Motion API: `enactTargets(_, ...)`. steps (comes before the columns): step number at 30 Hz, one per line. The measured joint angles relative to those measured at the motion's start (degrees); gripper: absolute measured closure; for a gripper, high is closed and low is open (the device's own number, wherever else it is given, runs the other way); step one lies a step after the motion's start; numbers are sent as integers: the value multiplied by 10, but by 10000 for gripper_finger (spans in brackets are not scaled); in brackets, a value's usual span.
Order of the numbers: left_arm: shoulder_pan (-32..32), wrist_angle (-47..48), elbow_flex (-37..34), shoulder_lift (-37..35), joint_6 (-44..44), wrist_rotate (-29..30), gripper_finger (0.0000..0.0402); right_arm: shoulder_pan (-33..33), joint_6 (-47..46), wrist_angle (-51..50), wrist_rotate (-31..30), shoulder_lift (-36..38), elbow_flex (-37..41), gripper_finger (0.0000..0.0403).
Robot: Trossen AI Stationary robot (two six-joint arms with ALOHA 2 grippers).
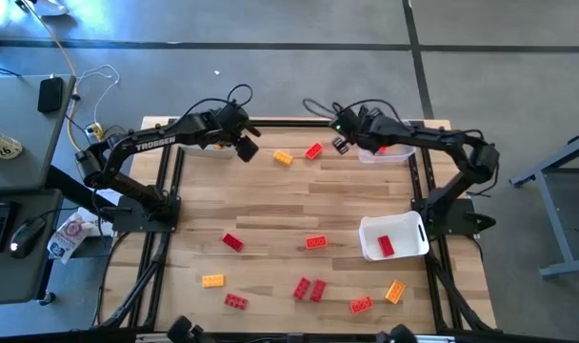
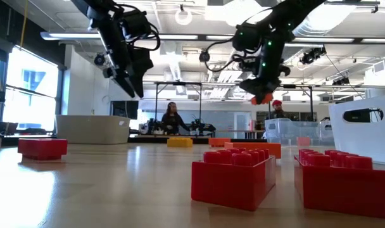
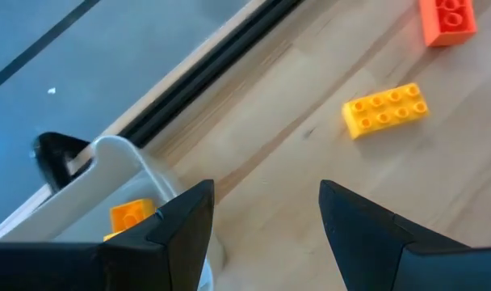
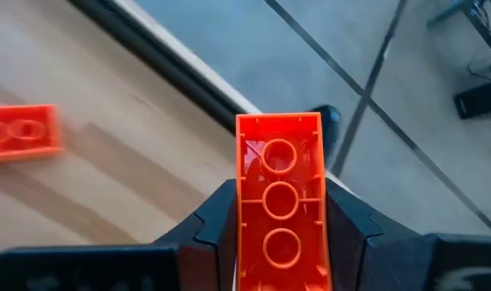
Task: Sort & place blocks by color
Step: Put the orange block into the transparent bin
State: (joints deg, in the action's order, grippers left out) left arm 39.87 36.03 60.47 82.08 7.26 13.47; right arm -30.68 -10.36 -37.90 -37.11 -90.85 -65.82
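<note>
The right gripper [image 4: 279,242] pinches an orange-red block [image 4: 279,202] near the tabletop's far right corner; it should release only once squarely over the clear tray [image 1: 389,152]. The left gripper [image 3: 266,218] waits with fingers spread.

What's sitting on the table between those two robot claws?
Between the left gripper and right gripper, the high view shows a yellow block and an orange-red block.

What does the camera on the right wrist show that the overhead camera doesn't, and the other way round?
Only the right wrist view shows the hollow underside of the orange-red block pinched in the right end effector.

Only the high view shows the whole table, the white tray holding a red block, and the left end effector, open and empty.

Both show an orange-red block lying on the wood.
</note>
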Motion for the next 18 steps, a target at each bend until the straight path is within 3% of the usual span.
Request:
enactTargets(3, -11, 0, 0, 0, 0, -21, 190, -31, -11, -26, 6, 11, 0, 294)
enactTargets(7, -30, 1, 0, 0, -30, -54, 190, -73, -26, -71, 63, 9, 2, 294)
enactTargets(12, -61, 2, 0, 0, -65, -85, 190, -103, -23, -85, 87, 7, 22, 294)
enactTargets(18, -97, 21, 0, 0, -109, -110, 190, -140, -26, -86, 163, 7, 45, 294)
